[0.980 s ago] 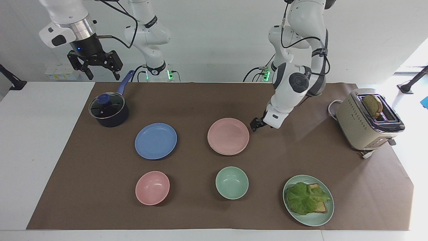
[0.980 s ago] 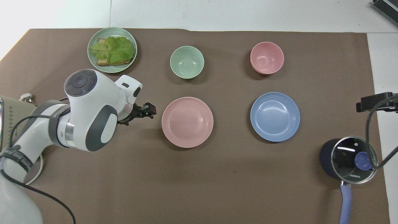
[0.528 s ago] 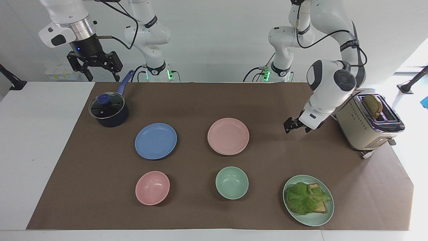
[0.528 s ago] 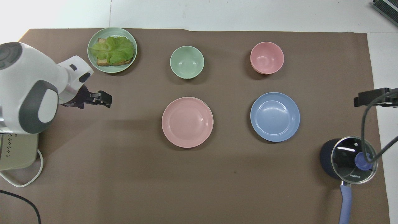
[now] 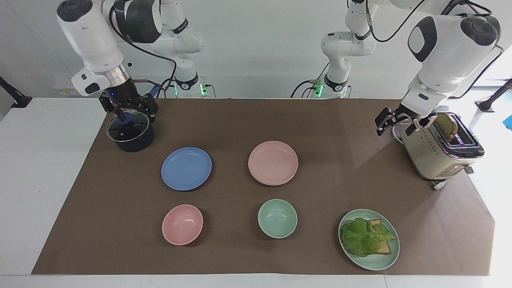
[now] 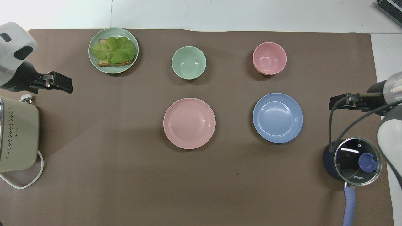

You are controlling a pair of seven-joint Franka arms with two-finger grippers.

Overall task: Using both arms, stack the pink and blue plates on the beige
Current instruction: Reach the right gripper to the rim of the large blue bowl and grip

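- Brown paper [image 5: 240, 120] is spread over the white table [image 5: 44, 168], and everything is laid on it.
- The pink plate [image 5: 273, 162] is set near the middle of the paper, stacked on the beige plate [image 5: 267, 181], of which only a thin pale rim is seen at the edge away from the robots.
- The blue plate [image 5: 186, 168] is placed flat on the paper by itself, beside the pink plate and toward the right arm's end of the table.
- The left gripper [image 5: 400, 122] is held in the air beside the toaster [image 5: 436, 150], near the edge at the left arm's end; its jaws are spread wide and nothing is gripped.
- The right gripper [image 5: 129, 112] is held high in the air beside the lidded pot [image 5: 130, 134] near the corner at the right arm's end; its jaws are parted and nothing is held.
- A pink bowl [image 5: 182, 224], a green bowl [image 5: 277, 218] and a green plate [image 5: 390, 256] with lettuce on toast are lined along the edge farthest from the robots.
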